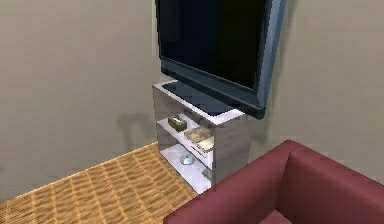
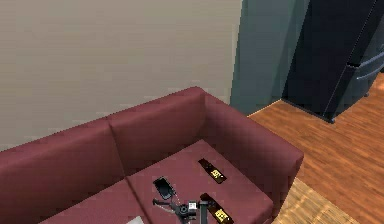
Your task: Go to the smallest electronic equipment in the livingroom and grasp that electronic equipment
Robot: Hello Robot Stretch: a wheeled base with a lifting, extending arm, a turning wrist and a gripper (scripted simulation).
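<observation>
Three dark flat things lie on the end cushion of the dark red sofa [image 2: 90, 150]: a small rounded device [image 2: 162, 186] with a pale rim, and two longer black remote-like bars [image 2: 211, 170] nearer the sofa's outer end. The gripper [image 2: 175, 206] is low over the same sofa seat, just beside the small rounded device; whether it touches it, and whether its fingers grasp anything, cannot be told. Beyond the sofa's corner a television [image 1: 215, 45] stands on a grey shelved stand [image 1: 232, 150], and wooden floor [image 2: 340, 150] runs past the sofa's end
</observation>
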